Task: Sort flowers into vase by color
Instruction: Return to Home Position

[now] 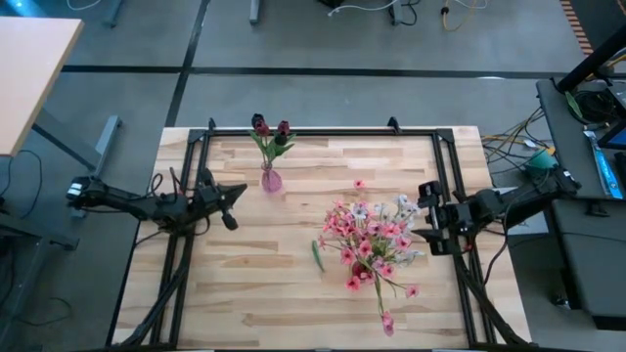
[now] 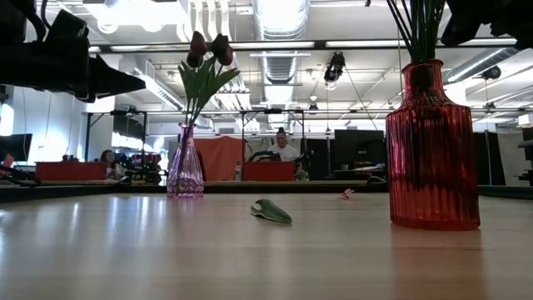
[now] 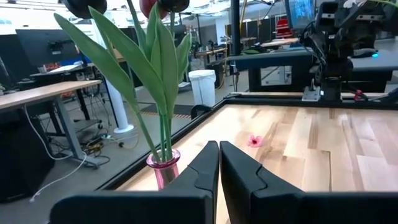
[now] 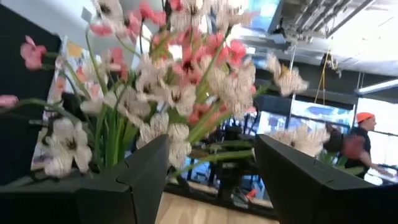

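Maroon tulip buds (image 1: 259, 124) on green stems stand in the small ribbed purple glass vase (image 1: 271, 180), just ahead of your left gripper (image 3: 219, 148), whose fingers are pressed together on nothing. Your right gripper (image 4: 211, 142) hangs half open and empty, close behind the pink and whitish sprays (image 1: 370, 235) filling the tall red ribbed glass vase (image 2: 431, 150). A loose green leaf (image 1: 317, 256) lies left of that vase.

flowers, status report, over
Left gripper shut, right gripper open, both empty. Dark maroon tulips in slim purple glass vase; pink and white sprays in red ribbed glass vase. Loose green leaf, one pink bloom on wooden table.
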Tool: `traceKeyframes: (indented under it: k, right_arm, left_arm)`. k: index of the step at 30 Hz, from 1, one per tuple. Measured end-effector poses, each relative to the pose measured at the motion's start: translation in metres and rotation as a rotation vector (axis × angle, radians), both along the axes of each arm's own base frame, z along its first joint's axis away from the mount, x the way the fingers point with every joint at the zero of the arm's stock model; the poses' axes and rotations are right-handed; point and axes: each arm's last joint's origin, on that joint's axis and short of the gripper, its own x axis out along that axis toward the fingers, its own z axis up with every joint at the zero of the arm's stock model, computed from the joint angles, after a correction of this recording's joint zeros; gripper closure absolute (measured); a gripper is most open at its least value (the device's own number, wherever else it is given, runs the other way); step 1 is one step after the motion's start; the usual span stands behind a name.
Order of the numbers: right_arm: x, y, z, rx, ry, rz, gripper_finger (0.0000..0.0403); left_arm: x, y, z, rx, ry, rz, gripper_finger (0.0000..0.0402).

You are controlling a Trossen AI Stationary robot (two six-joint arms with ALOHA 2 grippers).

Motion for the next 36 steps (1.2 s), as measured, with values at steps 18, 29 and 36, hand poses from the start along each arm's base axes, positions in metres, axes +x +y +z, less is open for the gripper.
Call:
traceKeyframes:
  k: [18, 29, 36]
  right_arm:
    - [-0.021, -0.028, 0.002, -0.073, -0.041, -0.363, 0.0172]
    - [-0.012, -0.05, -0.038, 0.172, 0.373, -0.444, 0.0172]
    - [-0.012, -0.047, -0.039, 0.14, 0.39, -0.321, 0.0172]
  left_arm:
    - [0.004, -0.001, -0.005, 0.014, 0.06, -0.001, 0.0402]
    - [0.005, -0.001, -0.007, 0.018, 0.078, 0.0, 0.0402]
    - [0.006, -0.001, -0.008, 0.02, 0.086, -0.001, 0.0402]
